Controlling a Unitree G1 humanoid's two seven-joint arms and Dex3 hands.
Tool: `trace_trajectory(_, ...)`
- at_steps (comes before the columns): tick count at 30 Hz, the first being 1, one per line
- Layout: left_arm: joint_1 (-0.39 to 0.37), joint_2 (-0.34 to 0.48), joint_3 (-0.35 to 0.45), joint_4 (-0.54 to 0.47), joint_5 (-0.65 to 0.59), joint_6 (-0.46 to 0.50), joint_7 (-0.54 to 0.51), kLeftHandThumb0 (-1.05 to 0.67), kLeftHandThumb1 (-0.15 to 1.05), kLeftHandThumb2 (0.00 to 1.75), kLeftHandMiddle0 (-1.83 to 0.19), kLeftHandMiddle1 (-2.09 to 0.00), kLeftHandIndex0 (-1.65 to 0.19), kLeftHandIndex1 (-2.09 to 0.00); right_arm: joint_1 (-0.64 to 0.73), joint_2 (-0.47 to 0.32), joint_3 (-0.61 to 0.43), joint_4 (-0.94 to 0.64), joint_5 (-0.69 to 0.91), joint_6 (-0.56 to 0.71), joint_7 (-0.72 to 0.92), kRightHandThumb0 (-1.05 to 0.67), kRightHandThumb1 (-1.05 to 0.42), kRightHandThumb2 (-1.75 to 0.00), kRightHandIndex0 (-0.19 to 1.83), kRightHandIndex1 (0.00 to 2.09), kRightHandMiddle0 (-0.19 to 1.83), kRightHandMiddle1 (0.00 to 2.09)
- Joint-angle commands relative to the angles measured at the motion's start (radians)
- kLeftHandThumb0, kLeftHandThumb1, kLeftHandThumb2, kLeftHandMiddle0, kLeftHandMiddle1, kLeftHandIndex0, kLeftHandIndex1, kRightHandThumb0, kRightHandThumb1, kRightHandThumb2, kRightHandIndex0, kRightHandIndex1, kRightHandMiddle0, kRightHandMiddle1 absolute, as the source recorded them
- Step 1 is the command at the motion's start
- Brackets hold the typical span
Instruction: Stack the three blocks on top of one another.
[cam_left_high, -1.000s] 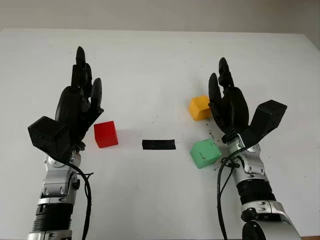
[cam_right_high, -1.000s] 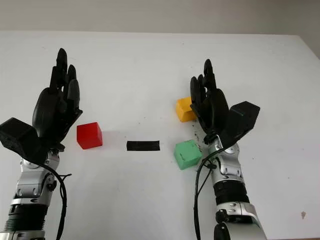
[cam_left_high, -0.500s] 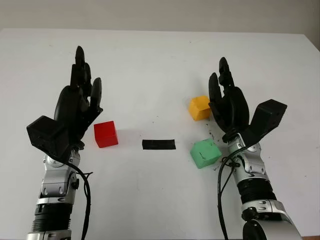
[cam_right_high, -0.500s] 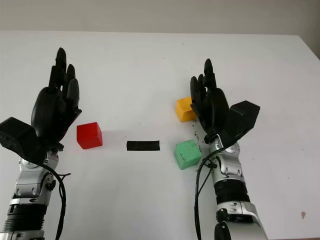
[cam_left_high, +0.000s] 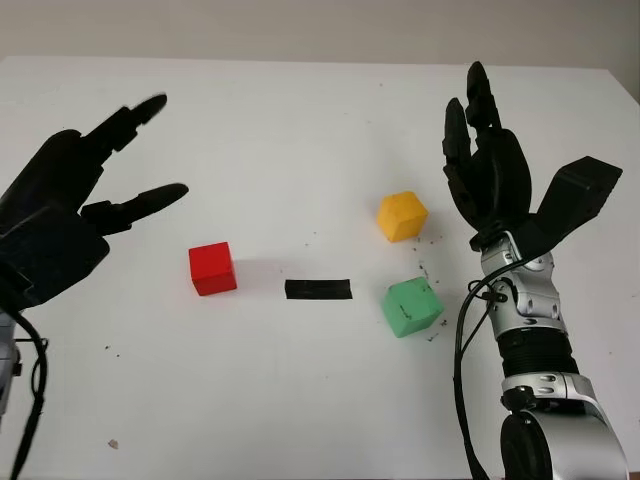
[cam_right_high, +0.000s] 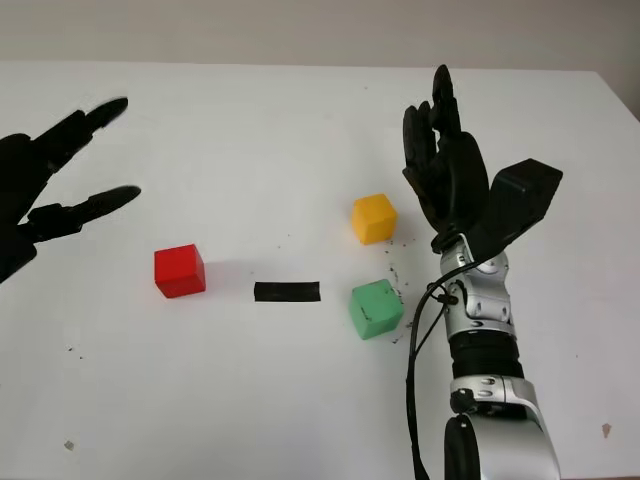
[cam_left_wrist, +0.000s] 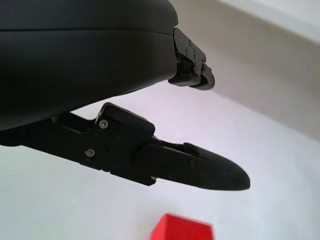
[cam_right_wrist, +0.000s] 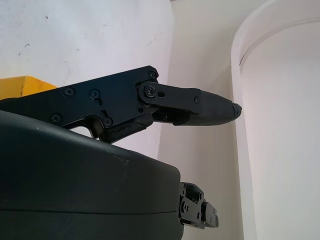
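The small red cube block (cam_left_high: 212, 268) sits on the white table (cam_left_high: 300, 120) just beyond the open, empty left hand (cam_left_high: 60, 215), while the yellow cube block (cam_left_high: 402, 215) and green cube block (cam_left_high: 411, 306) lie beside the open, empty right hand (cam_left_high: 487, 170), a black tape strip (cam_left_high: 317, 289) between

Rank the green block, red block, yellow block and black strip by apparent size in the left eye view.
1. green block, slightly largest, though it lies nearest the camera
2. red block and yellow block, too alike to rank
3. black strip, long but thin, flat on the table
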Motion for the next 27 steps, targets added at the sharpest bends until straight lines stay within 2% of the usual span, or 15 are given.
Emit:
trace_trajectory(1,0.032,0.046,-0.027,-0.061,0.041,0.005,-0.037,-0.88,0.99,0.06,-0.03,-0.04,-0.34,-0.14,0.003,-0.008,0.006,-0.012,-0.011,-0.007,-0.002,-0.67,-1.05,-0.55,-0.19,0.0,-0.19,0.0)
trace_trajectory(8,0.037,0.111,-0.123,-0.165,0.21,0.049,-0.147,-0.91,1.02,0.06,-0.03,-0.06,-0.34,-0.12,0.011,0.002,0.015,-0.024,-0.02,0.003,-0.009,-0.65,-1.05,-0.55,-0.19,0.0,-0.19,0.0)
trace_trajectory(14,0.021,0.092,-0.195,-0.209,0.322,0.101,-0.208,-0.93,1.03,0.06,-0.04,-0.05,-0.29,-0.08,0.026,0.006,0.026,-0.04,-0.028,0.003,-0.017,-0.63,-1.05,-0.59,-0.19,0.0,-0.19,0.0)
trace_trajectory(21,-0.003,0.043,-0.257,-0.16,0.391,0.08,-0.169,-0.89,1.0,0.05,-0.03,-0.05,-0.28,-0.07,0.034,0.01,0.024,-0.044,-0.022,0.001,-0.018,-0.63,-1.05,-0.6,-0.19,0.0,-0.19,0.0)
trace_trajectory(27,-0.009,0.0,-0.28,-0.102,0.468,0.046,-0.088,-0.83,0.95,0.04,-0.06,-0.06,-0.36,-0.11,0.042,0.009,0.023,-0.054,-0.017,0.005,-0.016,-0.61,-1.05,-0.6,-0.19,0.0,-0.19,0.0)
